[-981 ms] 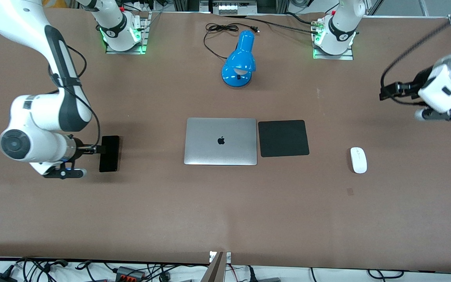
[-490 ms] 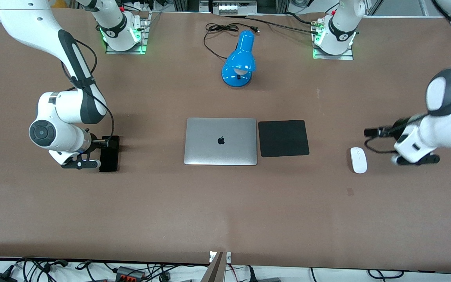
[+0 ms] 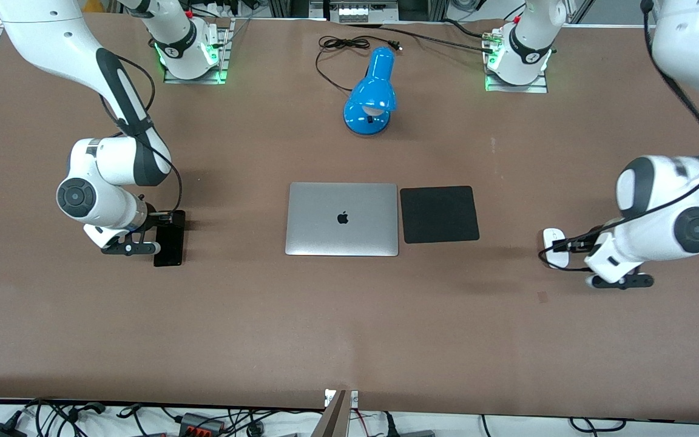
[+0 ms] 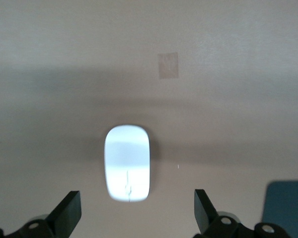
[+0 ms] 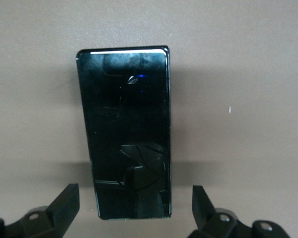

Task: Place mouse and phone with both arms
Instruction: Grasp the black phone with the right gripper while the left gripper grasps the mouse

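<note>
Grabbing has not happened yet, so the job looks like it is only at the start. The phone (image 3: 169, 238) lies flat on the table (image 3: 349, 328), toward the right arm's end and about midway between the edge by the front camera and the edge where the arm bases stand. The right gripper (image 5: 134, 210) hangs over it with its two fingers (image 5: 64, 203) spread wide, one on each side of the phone, and not touching it as far as I can see.

The mouse (image 3: 554, 246) sits on the bare table toward the left arm's end, near the square black mat (image 3: 439, 214) but not on it. The left gripper (image 4: 136, 213) is over the mouse with its fingers spread wide too, and there is a clear gap on both sides.

I think what is left is everything: close on each thing, lift it, carry it and put it down. The mat beside the closed laptop (image 3: 342, 218) looks like a good spot for the mouse, but that is only my guess.

Some parts are hard to see. From the front camera the left arm covers part of the mouse, and the right arm covers one edge of the phone. The wrist views cut off the finger bases.
</note>
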Motion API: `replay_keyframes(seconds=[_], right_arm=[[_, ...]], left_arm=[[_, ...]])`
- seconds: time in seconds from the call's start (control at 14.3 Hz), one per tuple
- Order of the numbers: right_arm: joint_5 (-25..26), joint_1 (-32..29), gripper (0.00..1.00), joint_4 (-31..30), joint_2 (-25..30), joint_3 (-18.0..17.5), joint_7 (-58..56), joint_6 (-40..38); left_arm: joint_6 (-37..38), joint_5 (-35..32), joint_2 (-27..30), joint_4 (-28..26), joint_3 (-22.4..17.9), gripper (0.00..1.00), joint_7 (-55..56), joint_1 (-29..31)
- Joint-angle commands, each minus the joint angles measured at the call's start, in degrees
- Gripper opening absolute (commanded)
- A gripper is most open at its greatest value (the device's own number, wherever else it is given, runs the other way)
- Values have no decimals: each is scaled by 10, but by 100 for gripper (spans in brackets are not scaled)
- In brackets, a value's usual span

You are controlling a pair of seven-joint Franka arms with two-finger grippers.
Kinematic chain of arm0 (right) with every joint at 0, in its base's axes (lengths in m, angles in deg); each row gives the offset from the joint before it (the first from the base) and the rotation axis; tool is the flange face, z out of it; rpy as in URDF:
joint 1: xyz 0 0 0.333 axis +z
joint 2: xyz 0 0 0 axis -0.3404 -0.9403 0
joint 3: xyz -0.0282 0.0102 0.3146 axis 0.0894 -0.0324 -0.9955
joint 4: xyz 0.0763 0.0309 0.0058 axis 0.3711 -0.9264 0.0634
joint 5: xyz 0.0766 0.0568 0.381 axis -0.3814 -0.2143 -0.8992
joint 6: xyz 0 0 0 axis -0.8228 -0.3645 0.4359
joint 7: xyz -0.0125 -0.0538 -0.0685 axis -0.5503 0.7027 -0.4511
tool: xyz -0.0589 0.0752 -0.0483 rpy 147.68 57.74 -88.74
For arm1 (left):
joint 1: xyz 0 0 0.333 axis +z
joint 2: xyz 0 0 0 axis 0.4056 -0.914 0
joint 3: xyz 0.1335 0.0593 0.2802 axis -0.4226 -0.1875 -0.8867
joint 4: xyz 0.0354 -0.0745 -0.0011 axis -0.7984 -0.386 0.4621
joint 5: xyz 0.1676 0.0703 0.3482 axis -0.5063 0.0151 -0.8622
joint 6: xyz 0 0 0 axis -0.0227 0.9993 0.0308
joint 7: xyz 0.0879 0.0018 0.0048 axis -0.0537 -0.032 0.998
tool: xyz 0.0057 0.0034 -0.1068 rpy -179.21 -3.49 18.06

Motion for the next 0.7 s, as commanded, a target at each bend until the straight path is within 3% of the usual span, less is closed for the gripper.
replay_keyframes(seconds=[0.0, 0.49, 0.63], right_arm=[[-6, -1, 100, -9, -4, 1, 9, 16], [-6, 0, 100, -16, -27, 1, 9, 41], [-6, 0, 100, -16, -27, 0, 9, 41]], left_arm=[[-58, -12, -38, -1, 3, 100, -9, 6], [-139, -13, -45, -74, 3, 100, -10, 31], [-139, -13, -41, -81, 3, 94, -9, 31]])
